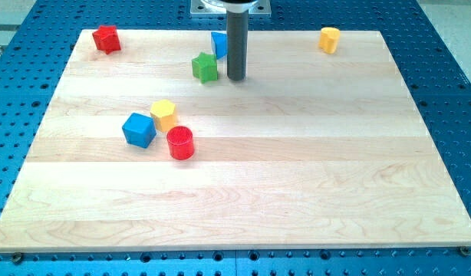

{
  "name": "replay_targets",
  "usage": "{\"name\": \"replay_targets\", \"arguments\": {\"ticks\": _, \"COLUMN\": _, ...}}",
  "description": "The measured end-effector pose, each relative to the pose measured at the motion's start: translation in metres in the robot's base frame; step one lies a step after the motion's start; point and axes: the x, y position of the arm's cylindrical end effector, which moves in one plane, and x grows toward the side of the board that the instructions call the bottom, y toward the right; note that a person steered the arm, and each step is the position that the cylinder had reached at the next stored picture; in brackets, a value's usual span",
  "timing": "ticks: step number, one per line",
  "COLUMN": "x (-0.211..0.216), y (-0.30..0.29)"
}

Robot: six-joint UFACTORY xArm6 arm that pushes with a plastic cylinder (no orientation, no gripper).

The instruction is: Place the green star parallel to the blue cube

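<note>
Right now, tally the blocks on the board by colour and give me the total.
Red: 2, a star and a cylinder
Blue: 2, a cube and a block partly hidden behind my rod
Yellow: 2, one by the cube, one top right
Green: 1, a star just left of my tip
Total: 7

Pale, smooth wood tabletop (297,169); matt dark rod (236,38), perhaps metal; glossy plastic-looking green star (205,67).

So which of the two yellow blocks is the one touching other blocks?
The yellow block at the view's left, wedged between the blue cube and the red cylinder. The other yellow block stands alone near the view's top right.
</note>
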Motion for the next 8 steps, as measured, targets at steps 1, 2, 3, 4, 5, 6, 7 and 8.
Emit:
{"name": "replay_targets", "arguments": {"ticks": 1, "x": -0.017, "y": -0.059}}
{"name": "replay_targets", "arguments": {"ticks": 2, "x": 0.032, "y": -0.161}}
{"name": "replay_targets", "arguments": {"ticks": 3, "x": 0.035, "y": -0.138}}
{"name": "replay_targets", "arguments": {"ticks": 4, "x": 0.065, "y": -0.14}}
{"name": "replay_targets", "arguments": {"ticks": 5, "x": 0.086, "y": -0.203}}
{"name": "replay_targets", "arguments": {"ticks": 6, "x": 0.075, "y": -0.207}}
{"name": "replay_targets", "arguments": {"ticks": 7, "x": 0.057, "y": -0.223}}
{"name": "replay_targets", "arguments": {"ticks": 8, "x": 0.094, "y": -0.25}}
